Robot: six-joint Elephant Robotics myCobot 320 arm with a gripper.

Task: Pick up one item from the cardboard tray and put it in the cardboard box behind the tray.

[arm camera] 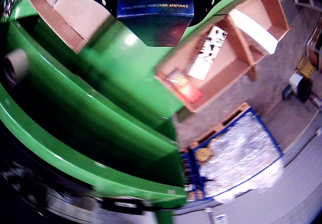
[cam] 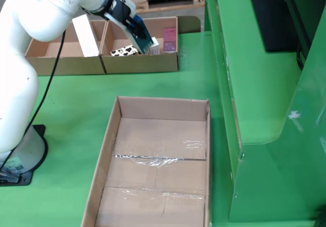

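One dark blue carton [cam: 144, 37] sat clamped in my hand [cam: 133, 27] above the tray [cam: 140, 64]; the box [cam: 153, 166] lay toward 6 o'clock in the fixed view, long axis running 12–6.

Tilted wrist view; fixed overhead; shared tray [arm camera: 221, 68] [cam: 140, 61].

A green-painted desk [cam: 71, 99] meets a tall green metal cabinet [cam: 265, 99] along its right edge; a wooden pallet [cam: 168, 1] stands on grey floor beyond the far edge.
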